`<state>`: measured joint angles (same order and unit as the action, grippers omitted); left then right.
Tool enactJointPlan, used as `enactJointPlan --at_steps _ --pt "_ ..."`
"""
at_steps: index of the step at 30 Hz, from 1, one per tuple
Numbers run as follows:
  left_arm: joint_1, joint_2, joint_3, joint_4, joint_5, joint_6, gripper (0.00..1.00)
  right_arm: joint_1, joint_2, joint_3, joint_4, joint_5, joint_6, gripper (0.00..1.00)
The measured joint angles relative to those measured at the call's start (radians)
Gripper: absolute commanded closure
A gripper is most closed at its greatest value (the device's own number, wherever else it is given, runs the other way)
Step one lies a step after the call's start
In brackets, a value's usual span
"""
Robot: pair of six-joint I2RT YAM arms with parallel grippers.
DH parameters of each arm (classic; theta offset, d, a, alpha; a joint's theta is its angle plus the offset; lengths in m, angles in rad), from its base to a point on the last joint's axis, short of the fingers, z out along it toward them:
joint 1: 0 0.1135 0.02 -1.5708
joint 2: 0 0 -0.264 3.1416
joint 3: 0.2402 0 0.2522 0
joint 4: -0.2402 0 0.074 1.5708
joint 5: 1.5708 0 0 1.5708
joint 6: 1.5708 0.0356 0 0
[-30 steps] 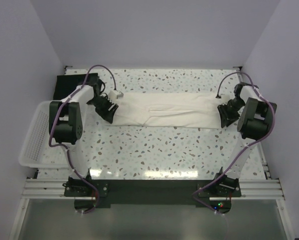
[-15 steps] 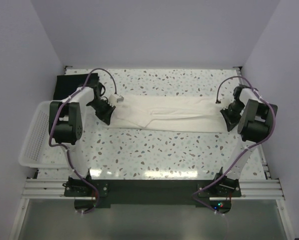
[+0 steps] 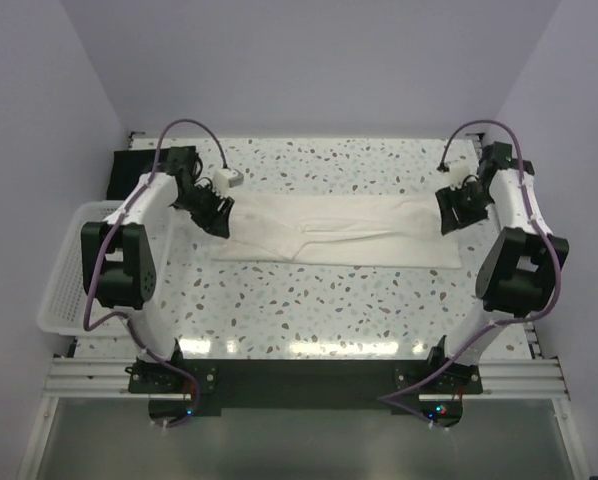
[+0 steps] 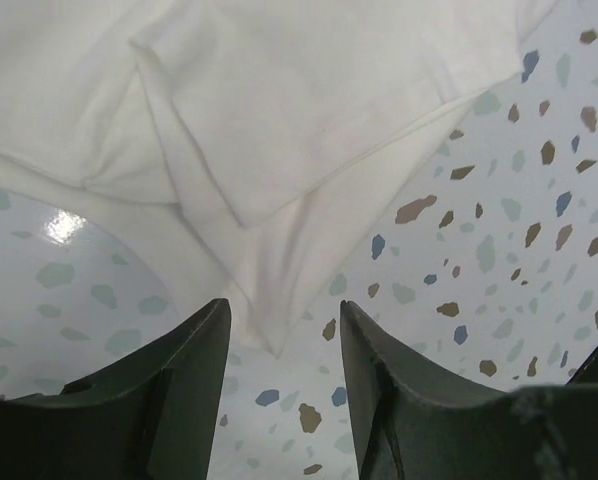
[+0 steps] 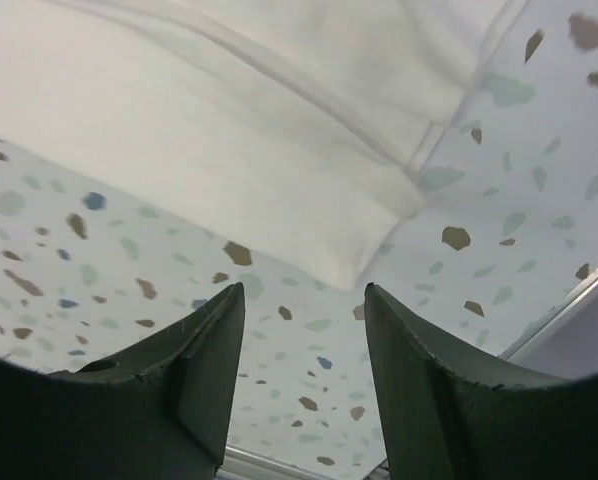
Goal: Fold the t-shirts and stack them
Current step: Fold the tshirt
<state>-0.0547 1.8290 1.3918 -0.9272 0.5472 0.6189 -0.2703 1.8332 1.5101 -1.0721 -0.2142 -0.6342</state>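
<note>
Now my left tool (image 3: 217, 213) and right tool (image 3: 455, 209) are both spread and empty, one at each end of the cream shirt (image 3: 334, 232), which lies folded long on the worktop (image 3: 309, 300).

Table (image 3: 309, 300): pale terrazzo top with brown, grey and blue-green flecks; glare along the near part. White plastic lattice basket (image 3: 64, 280) at the table's left edge, long side running near to far. Plain lavender walls (image 3: 309, 60) on three sides. Aluminium rail (image 3: 309, 375) along the near edge.
</note>
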Motion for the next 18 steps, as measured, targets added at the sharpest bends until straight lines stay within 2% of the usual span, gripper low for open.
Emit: enactJointPlan --at_steps 3,7,11,18 --pt "0.000 -0.030 0.013 0.032 0.033 -0.058 0.45 0.059 -0.121 0.002 0.046 -0.093 0.110 0.44" --pt "-0.002 -0.019 0.012 0.088 0.061 -0.157 0.45 0.211 -0.192 -0.034 0.180 -0.204 0.291 0.43" --pt "-0.003 0.006 -0.010 0.160 0.074 -0.274 0.46 0.393 -0.163 -0.132 0.365 -0.298 0.550 0.43" --pt "-0.004 0.059 -0.046 0.219 0.077 -0.394 0.47 0.592 -0.030 -0.225 0.600 -0.332 0.912 0.43"
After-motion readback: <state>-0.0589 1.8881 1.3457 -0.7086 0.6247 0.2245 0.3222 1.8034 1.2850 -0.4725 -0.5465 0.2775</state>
